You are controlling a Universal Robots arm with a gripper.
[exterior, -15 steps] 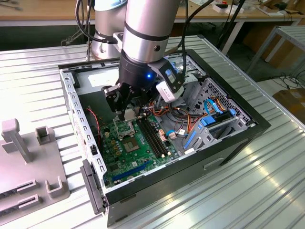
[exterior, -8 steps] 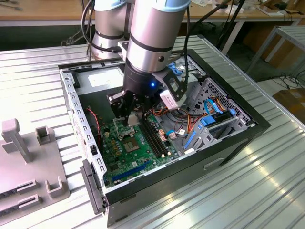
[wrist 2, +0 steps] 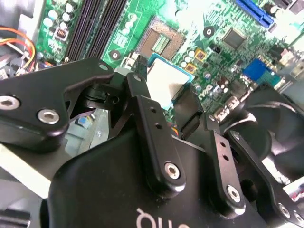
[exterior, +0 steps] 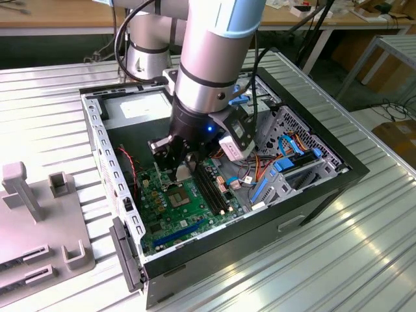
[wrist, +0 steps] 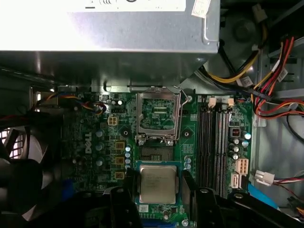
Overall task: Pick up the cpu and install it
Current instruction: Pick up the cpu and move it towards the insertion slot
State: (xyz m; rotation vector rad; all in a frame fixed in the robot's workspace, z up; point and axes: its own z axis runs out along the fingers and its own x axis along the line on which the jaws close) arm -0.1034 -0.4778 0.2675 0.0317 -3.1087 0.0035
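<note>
Tool [wrist: 158, 197] grips the cpu [wrist: 157, 184] by two opposite edges, its black fingers [wrist: 124, 202] closed on the sides and the metal top facing the first wrist view's camera. The cpu hangs above the motherboard [wrist: 95, 142], just beside the open socket [wrist 2: 160, 42] and not in it. In the exterior view the arm [exterior: 208, 65] drops steeply from above into the open case [exterior: 312, 188], wrist pointing down. The case lies on the ribbed worktop [exterior: 338, 260].
</note>
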